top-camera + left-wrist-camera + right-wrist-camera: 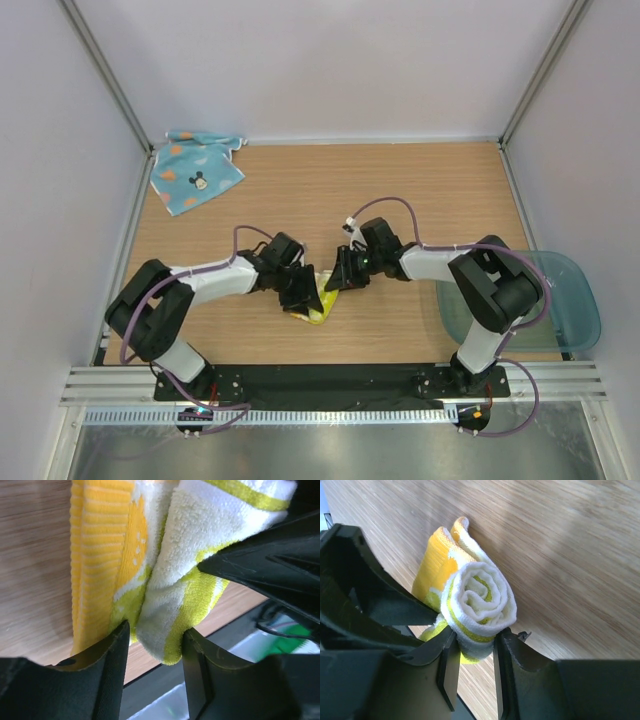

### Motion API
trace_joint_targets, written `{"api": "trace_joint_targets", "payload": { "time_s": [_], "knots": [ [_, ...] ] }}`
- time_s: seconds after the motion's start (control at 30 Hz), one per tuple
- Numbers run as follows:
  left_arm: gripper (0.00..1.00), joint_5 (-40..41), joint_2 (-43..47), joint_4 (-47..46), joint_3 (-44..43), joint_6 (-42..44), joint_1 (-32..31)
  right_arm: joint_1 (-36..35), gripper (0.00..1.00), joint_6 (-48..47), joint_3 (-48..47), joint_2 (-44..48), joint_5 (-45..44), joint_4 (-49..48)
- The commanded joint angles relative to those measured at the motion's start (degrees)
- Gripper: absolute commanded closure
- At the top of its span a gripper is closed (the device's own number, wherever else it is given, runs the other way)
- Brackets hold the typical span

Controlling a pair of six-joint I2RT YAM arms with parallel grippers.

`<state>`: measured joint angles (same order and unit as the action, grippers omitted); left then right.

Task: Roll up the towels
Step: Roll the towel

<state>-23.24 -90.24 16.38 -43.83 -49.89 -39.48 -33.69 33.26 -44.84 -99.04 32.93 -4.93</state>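
Right end effector [474,642] pinched the coiled end of the yellow towel [481,597] at lower centre, presumably to stop it unwinding. Left end effector [152,637] straddled the opposite edge; gripping or slack, unclear. Blue towel [195,172] lay unrolled at upper left of the table [400,190].

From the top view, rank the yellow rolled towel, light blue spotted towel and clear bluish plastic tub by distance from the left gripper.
1. Yellow rolled towel, right at the left gripper, mid-table.
2. Light blue spotted towel, far-left corner.
3. Clear bluish plastic tub, right edge.
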Motion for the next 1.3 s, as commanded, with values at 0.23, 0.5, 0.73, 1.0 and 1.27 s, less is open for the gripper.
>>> {"api": "trace_joint_targets", "payload": {
  "time_s": [0.23, 0.5, 0.73, 1.0, 1.27],
  "knots": [
    [0.49, 31.04, 4.98, 24.91, -17.31, 7.96, -15.16, -1.20, 0.68, -2.32, -6.04, 0.78, -4.27, 11.43],
    [0.49, 46.00, 0.77, 30.02, -25.51, 14.73, -26.07, -1.29, 0.68, -2.67, -9.65, -0.10, -5.15, 17.32],
    [0.48, 50.40, -5.21, 26.95, -27.27, 17.98, -30.56, -1.38, 0.68, -2.93, -10.97, -0.53, -5.42, 19.34],
    [0.49, 52.52, -12.41, 25.46, -29.20, 18.95, -31.27, -1.38, 0.68, -3.37, -12.38, -0.62, -5.15, 20.66],
    [0.53, 50.49, -15.23, 21.94, -26.31, 18.69, -31.36, -1.38, 0.68, -3.90, -13.17, -1.24, -5.16, 21.71]
  ]
}}
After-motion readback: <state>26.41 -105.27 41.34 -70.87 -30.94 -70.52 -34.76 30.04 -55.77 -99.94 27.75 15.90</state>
